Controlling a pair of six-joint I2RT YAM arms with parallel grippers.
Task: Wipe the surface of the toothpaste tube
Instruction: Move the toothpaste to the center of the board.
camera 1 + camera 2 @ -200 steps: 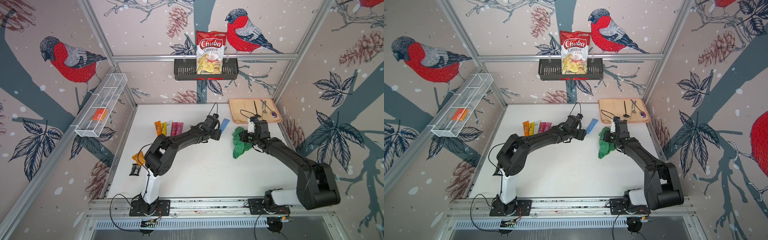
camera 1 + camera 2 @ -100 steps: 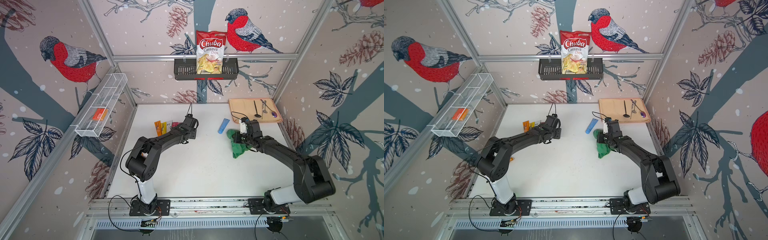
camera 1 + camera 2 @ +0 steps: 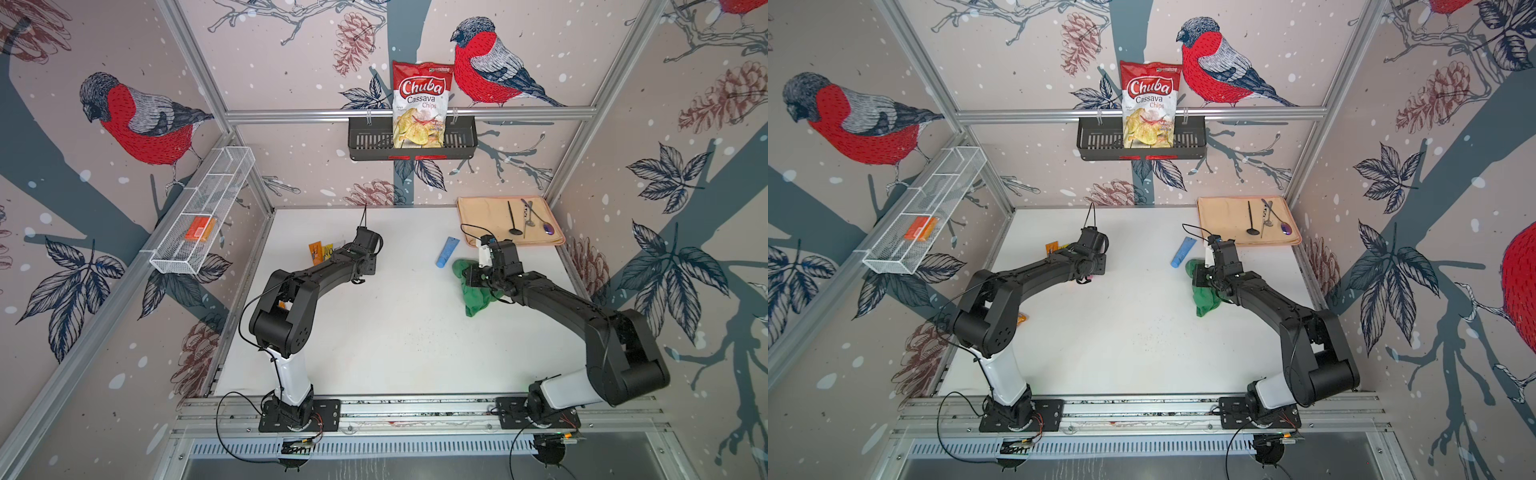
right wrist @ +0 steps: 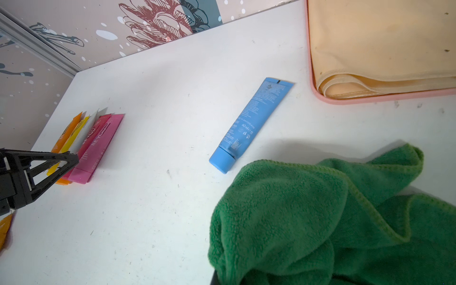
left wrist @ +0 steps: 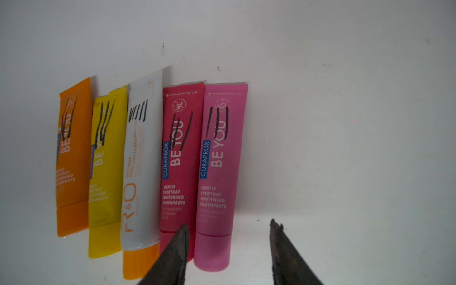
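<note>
- Green microfibre cloth is pinched tight in your right gripper, just beside the blue plastic toothpaste tube.
- Your left gripper sits partly open, empty.

Sky-blue plastic toothpaste tube: white small print, matching blue cap. Green terry cloth: plain, yellow-green hem. Row of five plastic toothpaste tubes: orange, yellow, white with orange cap, crimson, pink; all marked with black pen strokes. White tabletop, faintly speckled. Peach tray, pink rim.
</note>
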